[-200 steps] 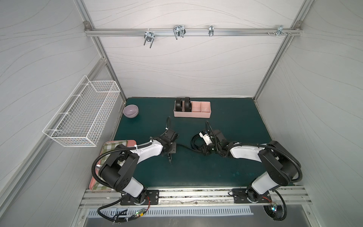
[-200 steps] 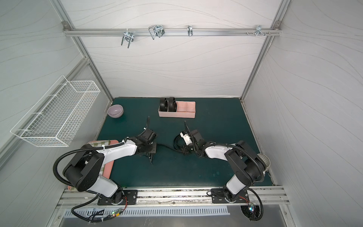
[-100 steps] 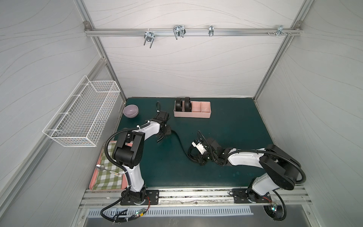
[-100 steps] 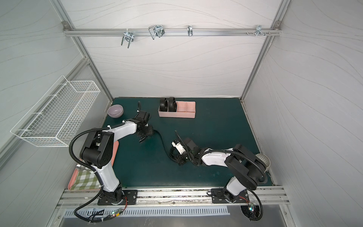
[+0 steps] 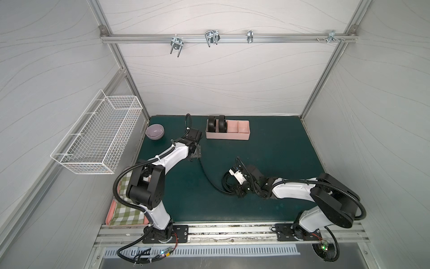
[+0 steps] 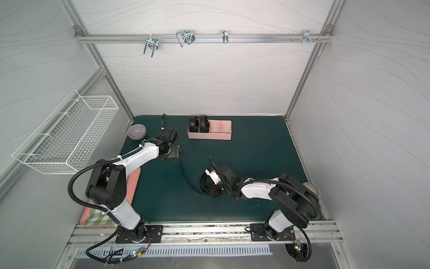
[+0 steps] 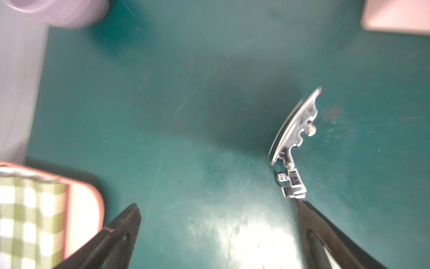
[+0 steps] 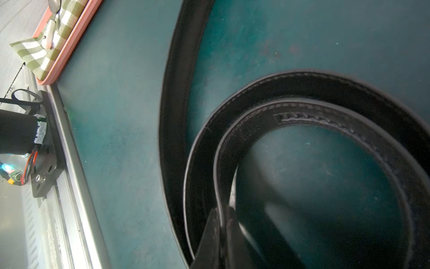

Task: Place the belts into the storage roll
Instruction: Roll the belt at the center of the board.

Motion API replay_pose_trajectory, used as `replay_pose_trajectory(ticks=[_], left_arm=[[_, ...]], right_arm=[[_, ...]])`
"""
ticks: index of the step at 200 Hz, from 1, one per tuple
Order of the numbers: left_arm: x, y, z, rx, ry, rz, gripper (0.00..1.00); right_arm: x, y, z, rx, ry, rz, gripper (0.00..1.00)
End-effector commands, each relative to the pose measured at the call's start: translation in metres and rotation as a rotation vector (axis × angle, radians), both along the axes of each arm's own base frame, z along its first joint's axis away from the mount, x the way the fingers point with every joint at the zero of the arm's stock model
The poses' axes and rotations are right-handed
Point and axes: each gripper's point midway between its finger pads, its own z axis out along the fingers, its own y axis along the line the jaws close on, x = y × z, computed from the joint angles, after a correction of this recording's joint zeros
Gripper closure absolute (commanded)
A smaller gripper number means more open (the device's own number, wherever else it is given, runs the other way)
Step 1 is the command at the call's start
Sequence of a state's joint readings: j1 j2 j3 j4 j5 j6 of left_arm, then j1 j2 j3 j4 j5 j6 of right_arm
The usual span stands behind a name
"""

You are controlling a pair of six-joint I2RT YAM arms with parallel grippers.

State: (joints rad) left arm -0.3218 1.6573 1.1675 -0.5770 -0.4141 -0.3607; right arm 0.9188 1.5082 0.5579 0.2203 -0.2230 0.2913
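Belts (image 5: 212, 124) coiled tight stand in the two compartments of the storage roll (image 5: 228, 137) nearest the purple bowl (image 5: 154, 132) in both top views; its other two compartments show bare pink. A third belt (image 5: 206, 173) lies on the green mat (image 5: 279, 151), its strap running from the left gripper (image 5: 197, 154) in a curve to a loose coil at the right gripper (image 5: 238, 192). The wire basket (image 5: 100, 137) looks empty. In the left wrist view the fingers (image 7: 121, 233) stand wide apart, with the buckle (image 7: 294, 130) on the mat just beside one tip, held by nothing. In the right wrist view the jaws are pinched together on the coil's inner turn; a flat pink tray (image 8: 69, 42) holds a checked cloth (image 8: 35, 56) and a spoon (image 8: 49, 32). With one turn gripped, the coil may spring open when lifted, and the free buckle end could drag or snag the roll's rim
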Motion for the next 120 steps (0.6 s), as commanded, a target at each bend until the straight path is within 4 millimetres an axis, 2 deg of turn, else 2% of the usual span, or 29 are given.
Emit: replay_pose_trajectory(ticks=[1, 20, 28, 46, 62, 80, 87, 97, 108, 120], left_arm=[[-0.031, -0.015, -0.006, -0.182, 0.012, 0.056, 0.01], [-0.06, -0.052, -0.025, -0.506, 0.014, 0.083, 0.01], [-0.075, -0.061, -0.035, -0.575, 0.044, 0.123, 0.01], [-0.091, -0.085, -0.043, -0.631, 0.101, 0.109, 0.03], [-0.093, -0.103, -0.046, -0.664, 0.124, 0.091, 0.08], [-0.094, -0.11, -0.054, -0.641, 0.153, 0.099, 0.14], [-0.093, -0.11, -0.059, -0.628, 0.17, 0.106, 0.22], [-0.093, -0.11, -0.067, -0.606, 0.196, 0.11, 0.41], [-0.092, -0.108, -0.076, -0.57, 0.213, 0.102, 0.54], [-0.089, -0.105, -0.084, -0.523, 0.226, 0.08, 0.71]], right_arm=[[-0.014, -0.018, -0.025, -0.091, 0.071, -0.008, 1.0], [-0.012, -0.019, -0.024, -0.088, 0.069, -0.012, 1.0], [-0.012, -0.02, -0.024, -0.089, 0.068, -0.015, 1.0], [-0.011, -0.021, -0.022, -0.084, 0.066, -0.018, 1.0], [-0.009, -0.022, -0.022, -0.083, 0.065, -0.022, 1.0], [-0.009, -0.023, -0.023, -0.084, 0.07, -0.023, 1.0], [-0.009, -0.024, -0.023, -0.084, 0.072, -0.024, 1.0], [-0.009, -0.024, -0.022, -0.08, 0.071, -0.026, 1.0], [-0.01, -0.024, -0.022, -0.079, 0.074, -0.024, 1.0], [-0.011, -0.023, -0.02, -0.074, 0.076, -0.02, 1.0]])
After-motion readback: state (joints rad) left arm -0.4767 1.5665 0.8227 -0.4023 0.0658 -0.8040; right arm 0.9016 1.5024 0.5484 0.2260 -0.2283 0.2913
